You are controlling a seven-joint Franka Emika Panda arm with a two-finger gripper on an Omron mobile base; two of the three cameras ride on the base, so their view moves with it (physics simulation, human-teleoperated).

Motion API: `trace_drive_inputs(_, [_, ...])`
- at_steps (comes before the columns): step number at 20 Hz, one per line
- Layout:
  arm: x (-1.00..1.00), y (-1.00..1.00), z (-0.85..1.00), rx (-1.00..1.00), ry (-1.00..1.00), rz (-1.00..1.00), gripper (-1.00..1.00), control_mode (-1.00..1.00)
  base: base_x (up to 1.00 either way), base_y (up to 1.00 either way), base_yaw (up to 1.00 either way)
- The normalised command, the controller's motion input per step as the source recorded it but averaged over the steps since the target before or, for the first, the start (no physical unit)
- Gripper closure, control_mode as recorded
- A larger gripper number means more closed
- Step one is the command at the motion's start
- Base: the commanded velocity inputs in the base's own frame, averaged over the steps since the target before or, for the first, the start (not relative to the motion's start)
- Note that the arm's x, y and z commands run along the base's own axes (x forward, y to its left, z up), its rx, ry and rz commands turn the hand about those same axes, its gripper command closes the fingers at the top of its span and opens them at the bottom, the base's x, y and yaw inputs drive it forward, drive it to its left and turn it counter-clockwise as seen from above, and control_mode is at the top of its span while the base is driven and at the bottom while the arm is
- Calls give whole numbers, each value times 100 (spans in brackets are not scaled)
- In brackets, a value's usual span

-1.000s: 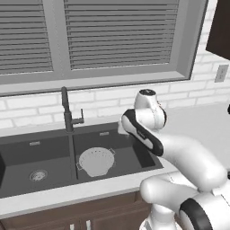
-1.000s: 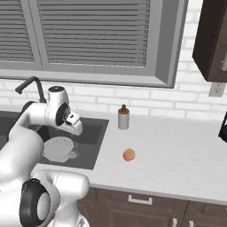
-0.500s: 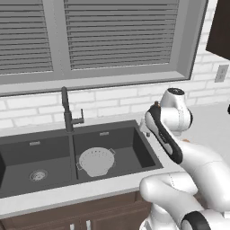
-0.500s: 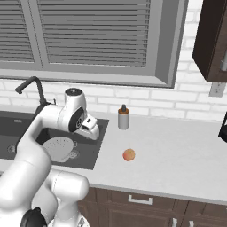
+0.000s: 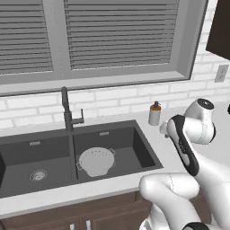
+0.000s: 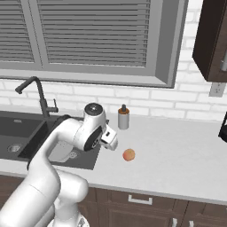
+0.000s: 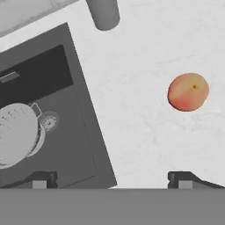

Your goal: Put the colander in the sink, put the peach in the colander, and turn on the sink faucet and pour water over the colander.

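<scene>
- The colander [image 5: 96, 161] is seen upright in the right basin of the sink [image 5: 27, 148], with its open side upward.
- From the hand camera, the colander [image 7: 16, 135] is shown lying just beside the basin's round drain [image 7: 48, 121].
- The faucet [image 5: 67, 110] is mounted behind the divider between the two basins, with its lever pointing to the right; no water can be made out.
- The peach [image 6: 129, 154] is found on the light counter [image 6: 186, 155], to the right of the sink and well apart from the colander.
- A soap bottle [image 6: 123, 117] is placed upright near the wall, behind the peach.
- The gripper [image 6: 111, 138] is held above the counter, between the sink's right edge and the peach, and nothing is touched by it.
- Its jaws are spread wide, and nothing is held between them.
- In the hand view, the two fingertips [image 7: 182, 179] are seen far apart at the bottom, with the peach [image 7: 188, 92] above the right one and the sink's corner [image 7: 88, 145] between them.
- The peach is shown clear of the fingers, resting alone on the counter.
</scene>
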Motion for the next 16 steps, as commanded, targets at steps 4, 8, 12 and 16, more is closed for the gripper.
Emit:
trace_drive_inputs(4, [20,-65,0,-6,18,-12,-100,-100,0,0,0])
trace_drive_inputs(8, [32,-58,3,-7,31,-16,-100,-100,0,0,0])
trace_drive_inputs(12, [19,-60,-2,-1,28,-10,-100,-100,0,0,0])
trace_drive_inputs(16, [1,-37,-26,0,4,0,-100,-100,0,0,0])
